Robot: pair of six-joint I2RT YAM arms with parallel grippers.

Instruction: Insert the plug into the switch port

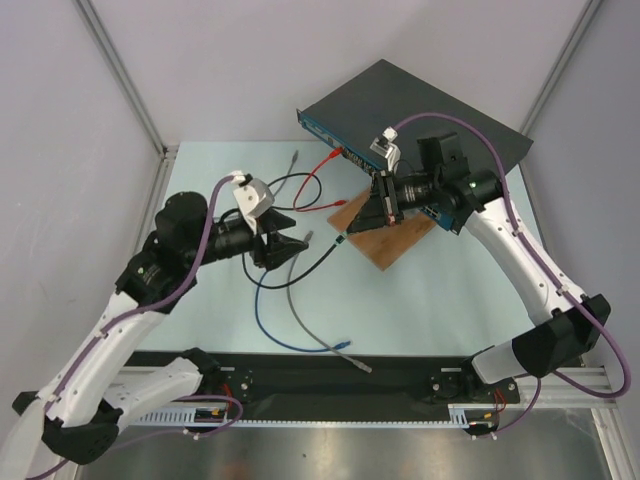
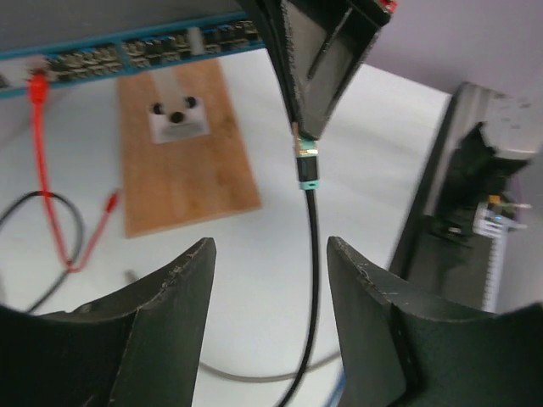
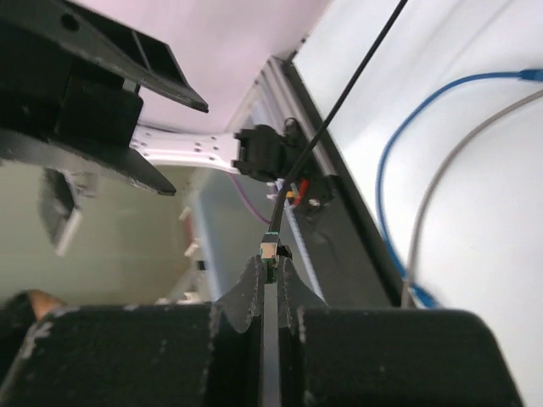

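Observation:
The switch [image 1: 430, 115] is a flat black box at the back right, its blue socket strip [image 1: 335, 142] facing left; the strip also shows in the left wrist view [image 2: 127, 49]. My right gripper [image 1: 352, 225] is shut on the plug [image 1: 340, 240], a small plug with a teal boot on a black cable [image 1: 300, 268], held above the table in front of the wooden board, apart from the strip. The right wrist view shows the plug [image 3: 271, 248] pinched at the fingertips of this gripper [image 3: 271, 264]. My left gripper [image 1: 300, 245] is open; the black cable [image 2: 310, 254] hangs beyond its fingertips untouched.
A brown wooden board [image 1: 392, 238] with a metal fitting [image 2: 176, 119] lies in front of the switch. A red cable [image 2: 38, 153] is plugged into the strip. Blue [image 1: 270, 325] and grey [image 1: 310, 330] cables lie loose on the table. A black rail [image 1: 350, 375] runs along the near edge.

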